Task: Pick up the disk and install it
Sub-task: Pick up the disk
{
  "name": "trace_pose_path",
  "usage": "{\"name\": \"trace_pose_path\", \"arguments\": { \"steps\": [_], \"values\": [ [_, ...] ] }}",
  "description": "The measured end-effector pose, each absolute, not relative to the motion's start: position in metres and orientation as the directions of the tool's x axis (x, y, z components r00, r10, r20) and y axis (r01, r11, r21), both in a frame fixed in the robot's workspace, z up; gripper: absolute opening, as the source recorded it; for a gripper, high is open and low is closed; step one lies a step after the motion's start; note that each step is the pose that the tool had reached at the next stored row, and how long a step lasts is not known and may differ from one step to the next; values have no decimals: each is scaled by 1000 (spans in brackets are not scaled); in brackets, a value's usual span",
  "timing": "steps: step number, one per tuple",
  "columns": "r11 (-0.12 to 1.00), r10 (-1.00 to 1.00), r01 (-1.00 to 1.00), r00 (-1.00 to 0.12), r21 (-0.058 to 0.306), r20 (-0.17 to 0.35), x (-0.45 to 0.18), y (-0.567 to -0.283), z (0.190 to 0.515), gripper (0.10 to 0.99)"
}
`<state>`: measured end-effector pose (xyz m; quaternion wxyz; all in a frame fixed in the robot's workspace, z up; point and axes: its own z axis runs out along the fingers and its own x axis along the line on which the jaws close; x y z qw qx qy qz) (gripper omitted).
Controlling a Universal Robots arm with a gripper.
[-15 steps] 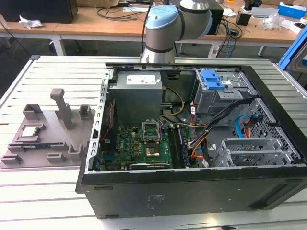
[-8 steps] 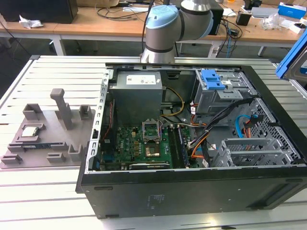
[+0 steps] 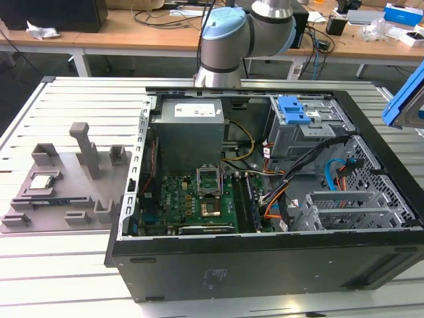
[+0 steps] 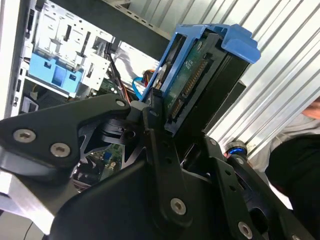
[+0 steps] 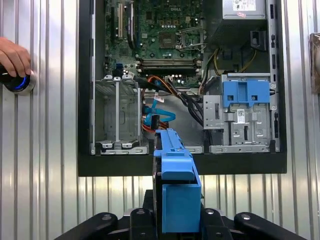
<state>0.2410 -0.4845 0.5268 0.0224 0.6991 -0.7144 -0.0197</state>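
My gripper [image 4: 180, 125] is shut on the disk [image 4: 200, 65], a drive in a blue plastic frame, with the connector edge facing the second wrist camera. In the first wrist view the disk [image 5: 176, 175] stands edge-on between the black fingers [image 5: 137, 220], just outside the open computer case [image 5: 85, 100]. It is level with the gap between the empty drive cage [image 5: 117, 115] and the bay with the blue latch [image 5: 246, 92]. In the exterior view the disk [image 3: 403, 99] hangs tilted in the air at the exterior view's right edge, above the case [image 3: 265, 265].
A person's hand [image 5: 12, 57] rests on a blue-lit button [image 5: 20, 82] on the ribbed table beside the case. Orange and blue cables [image 5: 157, 107] lie between cage and bay. A grey fixture [image 3: 59, 192] with a processor chip [image 3: 41, 182] sits at the exterior view's left.
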Motion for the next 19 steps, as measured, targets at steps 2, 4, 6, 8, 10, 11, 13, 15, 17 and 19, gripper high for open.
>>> {"name": "trace_pose_path", "arguments": {
  "steps": [2, 4, 6, 8, 10, 11, 13, 15, 17, 19],
  "values": [
    [22, -1000, -998, -22, 59, 4, 238, -491, 526, 361],
    [22, -1000, -998, -22, 59, 4, 236, -498, 526, 361],
    [22, -1000, -998, -22, 59, 5, 233, -505, 526, 361],
    [22, -1000, -998, -21, 59, 4, 231, -512, 525, 361],
    [22, -1000, -998, -22, 59, 4, 229, -517, 525, 361],
    [22, -1000, -998, -22, 59, 5, 228, -519, 525, 361],
    [22, -1000, -998, -22, 59, 5, 226, -524, 524, 361],
    [22, -1000, -998, -22, 60, 4, 225, -529, 524, 361],
    [22, -1000, -998, -22, 59, 5, 223, -533, 524, 361],
    [22, -1000, -998, -22, 59, 5, 222, -537, 523, 361]
  ]
}}
